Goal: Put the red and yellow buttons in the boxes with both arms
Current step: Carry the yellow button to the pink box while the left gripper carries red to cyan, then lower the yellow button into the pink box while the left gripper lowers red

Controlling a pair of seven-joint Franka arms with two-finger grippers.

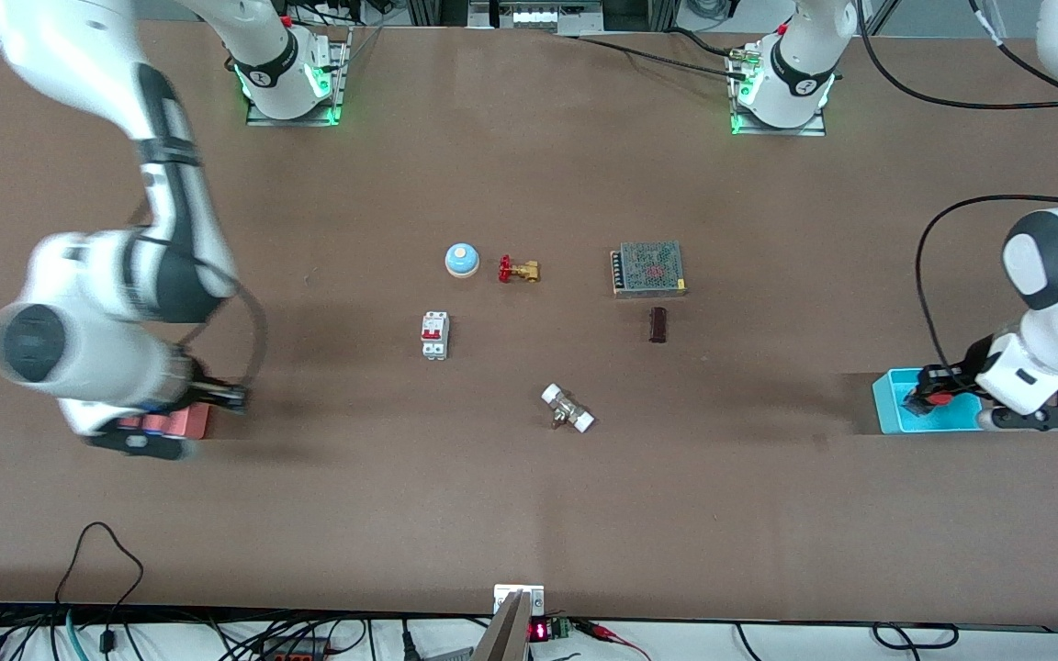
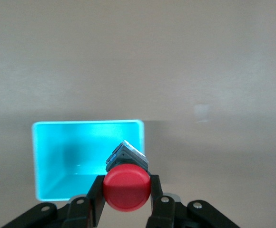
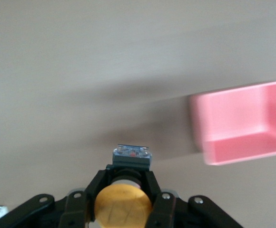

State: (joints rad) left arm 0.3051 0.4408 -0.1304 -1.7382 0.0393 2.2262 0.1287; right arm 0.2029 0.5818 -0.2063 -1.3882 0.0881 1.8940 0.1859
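Note:
My left gripper [image 1: 928, 401] is shut on the red button [image 1: 939, 399] and holds it over the cyan box [image 1: 887, 404] at the left arm's end of the table. In the left wrist view the red button's cap [image 2: 127, 186] sits between the fingers [image 2: 96, 194], over the edge of the cyan box [image 2: 66, 152]. My right gripper [image 1: 221, 397] is shut on the yellow button [image 3: 123, 205], which is hidden in the front view. It is held just beside the pink-red box [image 1: 182, 422], above bare table. The pink-red box also shows in the right wrist view [image 3: 242, 128].
In the table's middle are a blue dome bell [image 1: 462, 260], a brass valve with a red handle [image 1: 518, 270], a white circuit breaker [image 1: 434, 335], a metal mesh power supply [image 1: 647, 268], a dark cylinder [image 1: 658, 324] and a white-ended fitting [image 1: 568, 408].

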